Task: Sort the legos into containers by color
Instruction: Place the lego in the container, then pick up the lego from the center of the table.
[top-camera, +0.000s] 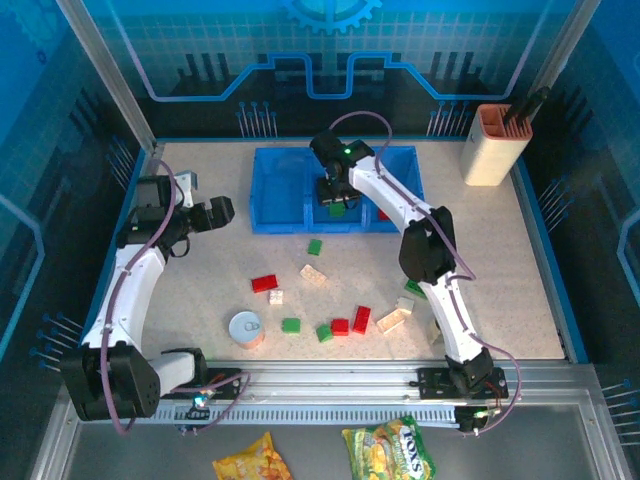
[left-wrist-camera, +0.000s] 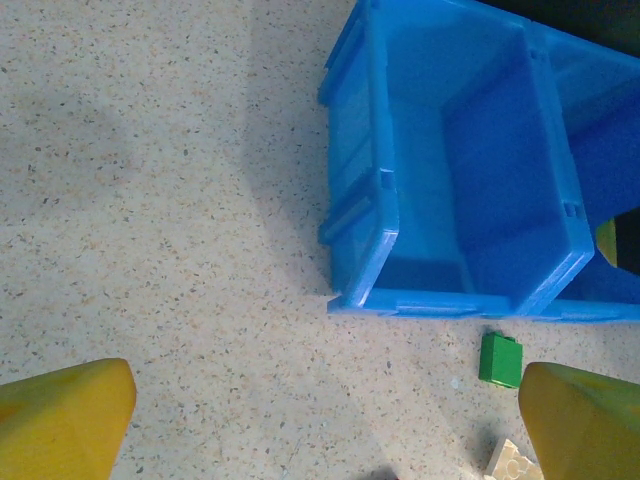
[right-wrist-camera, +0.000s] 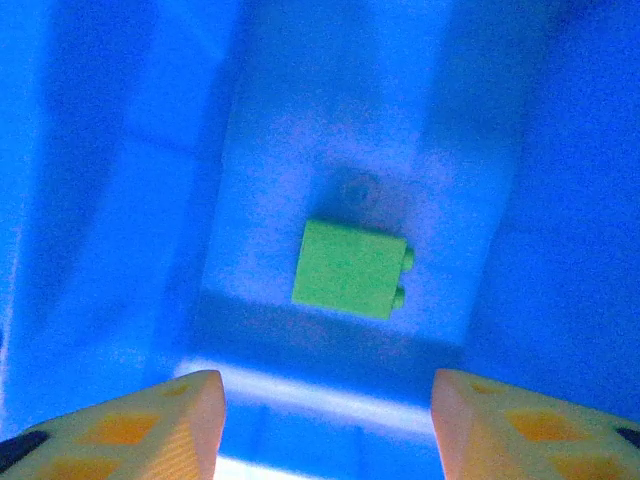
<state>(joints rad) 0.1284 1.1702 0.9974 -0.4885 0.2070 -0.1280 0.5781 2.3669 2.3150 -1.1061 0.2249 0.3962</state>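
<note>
Right end effector (right-wrist-camera: 322, 380) spread above green brick (right-wrist-camera: 350, 268) in bin (right-wrist-camera: 100, 150), left end effector (left-wrist-camera: 327, 385) spread — both partly cropped

A pale speckled tabletop (top-camera: 500, 260) fills the middle of the top view, edged left and right by a blue border (top-camera: 545, 250). Across the upper frame stands a glossy blue back panel (top-camera: 420, 50) with a grid, circuit lines and a gear motif at top centre. Aluminium posts (top-camera: 105, 70) slant in from both upper corners. Dark blue side walls (top-camera: 40, 200) close the left and right edges. A slotted metal rail (top-camera: 330, 385) crosses the lower frame above a grey ledge (top-camera: 120, 455). Light is bright and even, with soft shadows.
</note>
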